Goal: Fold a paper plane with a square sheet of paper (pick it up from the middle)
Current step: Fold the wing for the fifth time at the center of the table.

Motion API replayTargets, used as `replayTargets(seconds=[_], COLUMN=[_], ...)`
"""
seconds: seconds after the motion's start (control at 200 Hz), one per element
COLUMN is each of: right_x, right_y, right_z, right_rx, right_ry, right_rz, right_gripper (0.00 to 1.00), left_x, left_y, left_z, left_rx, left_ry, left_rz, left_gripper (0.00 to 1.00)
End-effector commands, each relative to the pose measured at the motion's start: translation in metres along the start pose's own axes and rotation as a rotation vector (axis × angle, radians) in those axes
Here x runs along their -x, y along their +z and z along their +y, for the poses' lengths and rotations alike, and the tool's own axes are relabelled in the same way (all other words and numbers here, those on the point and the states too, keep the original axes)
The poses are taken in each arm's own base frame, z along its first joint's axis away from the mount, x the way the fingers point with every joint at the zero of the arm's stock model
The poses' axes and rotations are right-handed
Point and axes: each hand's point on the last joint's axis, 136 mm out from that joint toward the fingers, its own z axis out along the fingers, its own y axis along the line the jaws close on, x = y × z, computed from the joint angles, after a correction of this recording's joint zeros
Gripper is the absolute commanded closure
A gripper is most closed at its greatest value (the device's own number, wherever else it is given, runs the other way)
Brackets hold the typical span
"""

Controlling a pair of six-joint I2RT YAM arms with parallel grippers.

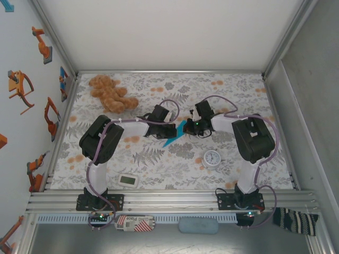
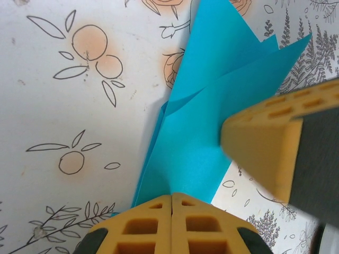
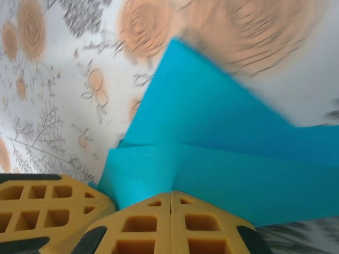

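Observation:
The turquoise-blue paper [image 1: 174,135] is folded into a layered, pointed paper plane and sits at the middle of the table between both grippers. My left gripper [image 1: 170,130] is shut, its yellow fingertips [image 2: 159,211] pinching the paper plane [image 2: 206,106] at its near edge. My right gripper [image 1: 187,128] is shut too, pinching a puckered fold of the paper plane [image 3: 222,143]. In the left wrist view the right gripper's yellow finger [image 2: 270,148] stands close on the right. The left gripper's fingers [image 3: 42,206] show at the lower left of the right wrist view.
A brown teddy bear [image 1: 112,93] lies at the back left of the flowered tablecloth [image 1: 238,95]. A small round white clock [image 1: 212,157] stands near the right arm. A small white rectangular gadget [image 1: 128,181] lies by the left arm's base.

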Motion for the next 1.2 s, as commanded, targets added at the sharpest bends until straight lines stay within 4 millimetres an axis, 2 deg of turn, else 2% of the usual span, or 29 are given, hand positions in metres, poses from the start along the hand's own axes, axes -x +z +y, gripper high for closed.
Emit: replayTargets(seconds=[0.0,0.16,0.22,0.29,0.376,0.441,0.501,0.576,0.706,0.911,1.047,1.192], right_x=[0.026,0.048,0.055,0.062,0.070,0.070,0.065,0.052,0.028,0.016,0.009,-0.001], right_y=[-0.013,-0.024,-0.033,-0.045,-0.069,-0.085,-0.090,-0.084,-0.056,-0.012,0.007,0.017], right_z=[-0.042,-0.070,-0.074,-0.069,-0.050,-0.037,-0.029,-0.018,0.004,0.034,0.029,0.012], right_rx=[-0.077,-0.064,-0.057,-0.061,-0.047,-0.033,-0.029,-0.013,0.027,0.106,0.092,0.040], right_ry=[0.053,0.128,0.138,0.116,0.079,0.057,0.047,0.038,0.022,0.021,0.034,0.041], right_rz=[-0.078,-0.115,-0.135,-0.161,-0.214,-0.250,-0.260,-0.238,-0.163,-0.083,-0.036,-0.003], right_gripper=[1.00,1.00,1.00,1.00,1.00,1.00,1.00,1.00,1.00,1.00,1.00,1.00], left_x=[-0.069,-0.067,-0.064,-0.059,-0.052,-0.048,-0.045,-0.040,-0.034,-0.028,-0.020,-0.002], left_y=[0.006,0.006,0.006,0.005,0.003,0.002,0.001,0.000,-0.002,-0.006,-0.011,-0.026], left_z=[0.070,0.067,0.063,0.059,0.052,0.047,0.043,0.039,0.032,0.021,0.008,-0.019], left_rx=[0.236,0.224,0.212,0.198,0.179,0.168,0.160,0.148,0.130,0.089,0.043,-0.046], left_ry=[-0.083,-0.080,-0.074,-0.068,-0.062,-0.056,-0.054,-0.054,-0.055,-0.066,-0.055,-0.005], left_rz=[0.200,0.194,0.189,0.182,0.169,0.160,0.156,0.145,0.134,0.118,0.094,0.038], left_gripper=[1.00,1.00,1.00,1.00,1.00,0.99,0.98,0.98,0.96,0.92,0.89,0.84])
